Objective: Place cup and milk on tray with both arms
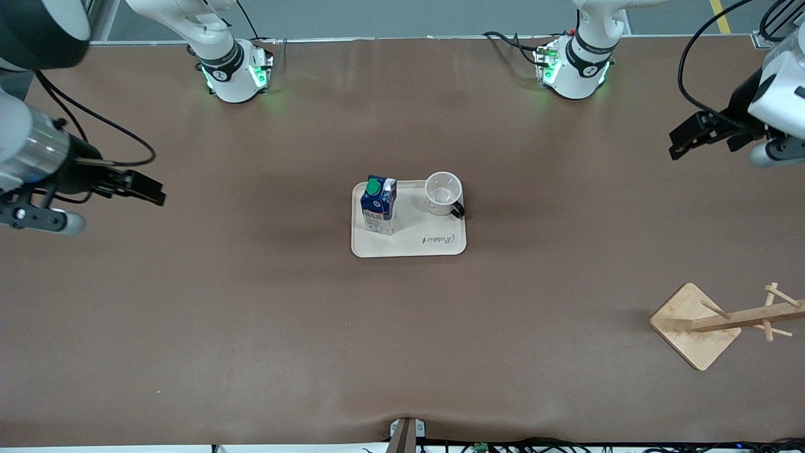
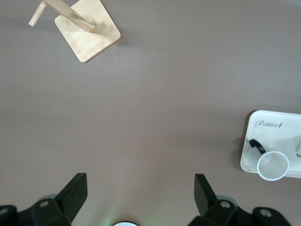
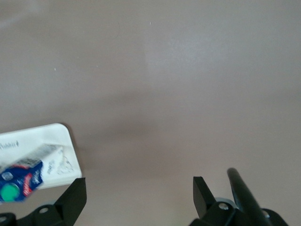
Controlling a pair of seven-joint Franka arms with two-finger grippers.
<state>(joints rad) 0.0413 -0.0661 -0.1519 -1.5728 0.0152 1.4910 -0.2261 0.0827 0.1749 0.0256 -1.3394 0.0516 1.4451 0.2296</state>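
Observation:
The cream tray (image 1: 434, 248) lies mid-table. The dark blue milk carton (image 1: 378, 205) with a green cap stands upright on the tray's end toward the right arm. The white cup (image 1: 443, 194) stands upright on the tray's end toward the left arm, its black handle pointing that way. My left gripper (image 1: 682, 139) is open and empty, up over bare table at the left arm's end. My right gripper (image 1: 151, 192) is open and empty, over bare table at the right arm's end. The left wrist view shows the tray (image 2: 263, 136) and cup (image 2: 273, 165); the right wrist view shows the tray (image 3: 61, 136) and milk (image 3: 21, 181).
A wooden peg rack on a square wooden base (image 1: 695, 324) stands upright near the front camera at the left arm's end; it also shows in the left wrist view (image 2: 87, 30). The arm bases (image 1: 233, 72) (image 1: 575, 66) stand along the table's edge farthest from the camera.

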